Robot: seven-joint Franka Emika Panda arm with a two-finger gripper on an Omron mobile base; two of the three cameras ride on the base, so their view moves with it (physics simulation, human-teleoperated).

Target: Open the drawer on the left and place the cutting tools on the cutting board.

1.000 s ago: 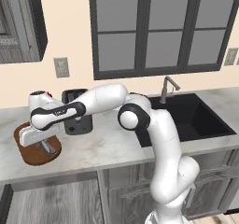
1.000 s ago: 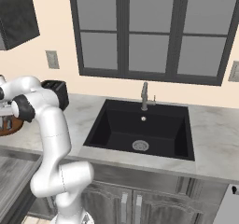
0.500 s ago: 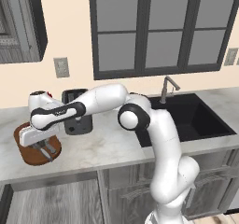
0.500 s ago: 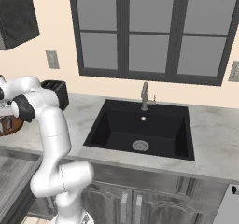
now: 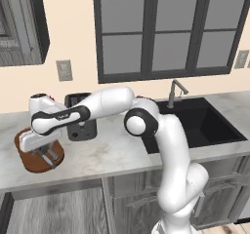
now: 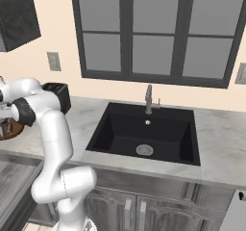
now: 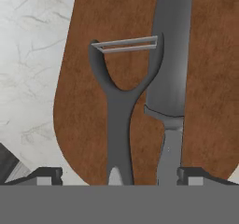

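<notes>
The cutting board [image 7: 93,27] lies on the counter [image 5: 112,152] just left of the toaster [image 5: 80,123], carrying a knife [image 7: 170,78] and a grey peeler [image 7: 121,106] side by side, touching. Above them the gripper [image 7: 119,174] stands spread wide, holding nothing.

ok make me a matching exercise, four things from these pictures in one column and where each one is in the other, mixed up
Things:
1. peeler
2. knife
3. toaster
4. faucet

Places:
A. behind the sink
B. on the board, with a Y-shaped head
C. on the counter, by the wall, beside the board
D. on the board, blade pointing away from the end effector

Pairs: 1-B, 2-D, 3-C, 4-A
</notes>
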